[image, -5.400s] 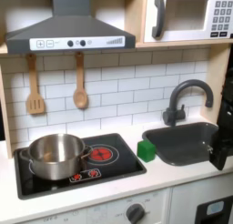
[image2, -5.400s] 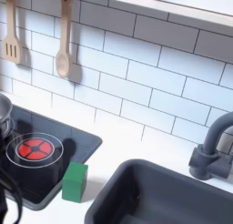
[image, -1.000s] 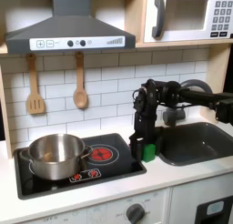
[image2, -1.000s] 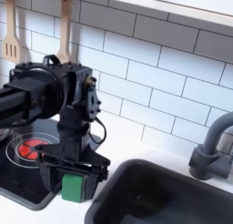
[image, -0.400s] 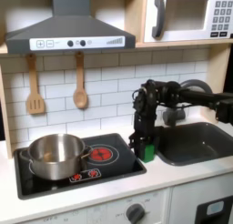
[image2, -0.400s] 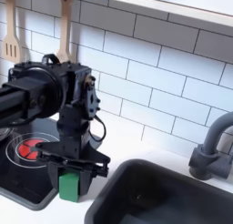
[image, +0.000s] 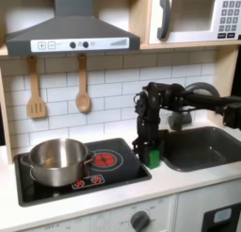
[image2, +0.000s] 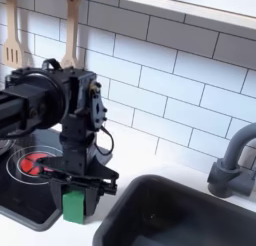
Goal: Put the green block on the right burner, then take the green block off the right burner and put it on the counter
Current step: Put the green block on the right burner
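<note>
— Where is the block sitting?
— Between the gripper's jaws, which are closing on it, at the glossy black stove's edge.
— Its look?
— Plain bright-green cube, resting on the smooth off-white worktop.

A shiny steel pot is gleaming on the glossy black stove panel. The small bright green block is looking like matt, smooth plastic. The off-white tabletop is showing a smooth finish, and two wooden utensils are hanging on glazed white tiles.
</note>
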Tool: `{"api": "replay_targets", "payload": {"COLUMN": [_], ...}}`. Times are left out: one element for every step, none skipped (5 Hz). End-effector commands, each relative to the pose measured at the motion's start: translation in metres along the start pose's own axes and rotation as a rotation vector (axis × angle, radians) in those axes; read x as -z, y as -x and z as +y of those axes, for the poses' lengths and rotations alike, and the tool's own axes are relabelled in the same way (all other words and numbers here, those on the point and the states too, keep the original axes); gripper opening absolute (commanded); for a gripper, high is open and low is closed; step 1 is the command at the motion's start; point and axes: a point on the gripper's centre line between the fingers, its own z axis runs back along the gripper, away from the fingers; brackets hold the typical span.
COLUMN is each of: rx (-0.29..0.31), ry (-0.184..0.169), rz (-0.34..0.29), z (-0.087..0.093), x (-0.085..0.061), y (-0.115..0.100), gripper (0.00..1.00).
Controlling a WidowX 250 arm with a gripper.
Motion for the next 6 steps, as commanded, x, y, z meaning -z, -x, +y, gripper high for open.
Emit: {"api": "replay_targets", "payload": {"rx": [-0.006, -0.008, -0.021, -0.043, -0.061, -0.065], "ry": [0.044, 0.043, 0.023, 0.015, 0.001, -0.011], "rz": [-0.020, -0.036, -0.040, -0.046, -0.044, -0.052], "z": [-0.001, 0.005, 0.020, 0.036, 0.048, 0.054], "x": [-0.025, -0.029, -0.025, -0.024, -0.020, -0.018], "y": [0.000, -0.006, -0.013, -0.020, -0.028, -0.032], "gripper": [0.00, 0.00, 0.00, 0.00, 0.00, 0.00]}}
